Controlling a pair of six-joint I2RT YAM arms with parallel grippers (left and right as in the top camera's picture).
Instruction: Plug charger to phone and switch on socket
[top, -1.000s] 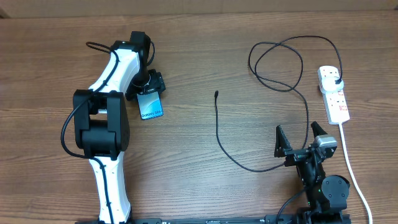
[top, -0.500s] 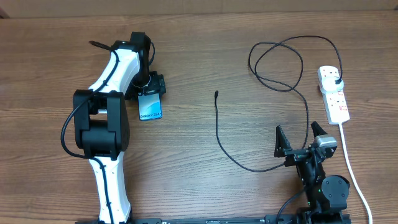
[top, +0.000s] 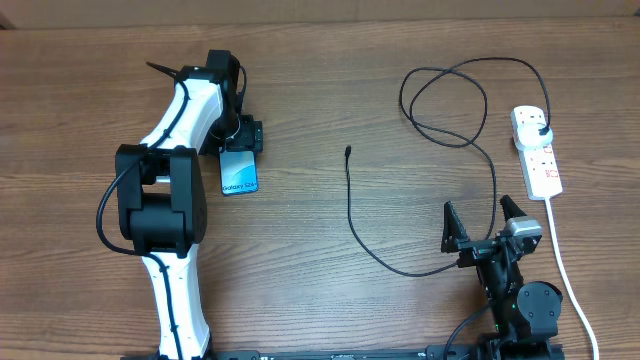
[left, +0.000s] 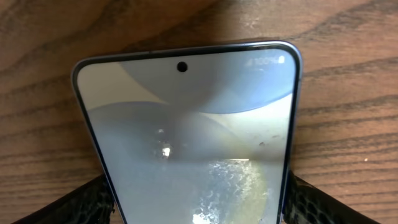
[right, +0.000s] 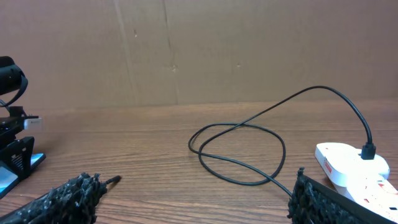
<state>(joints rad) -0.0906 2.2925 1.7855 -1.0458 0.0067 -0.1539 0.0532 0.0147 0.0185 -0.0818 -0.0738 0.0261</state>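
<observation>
Phone: on the table, left of centre in the overhead view, with its lit screen facing up.
Left gripper: over the phone's upper end. Its jaws are spread wide and its fingers sit against both long edges, gripping the phone across its width.
Right gripper: lower right of the frame, jaws fully apart, holding nothing.
Charger cable: runs from mid-table down toward the right gripper, then up into a loop at the upper right.
Connector tip: lies loose at mid-table, well apart from the phone.
Plug: seated in the top outlet of the power strip.
Power strip: near the right edge, red switch marks showing.
White cord: trails from the power strip to the lower right.
</observation>
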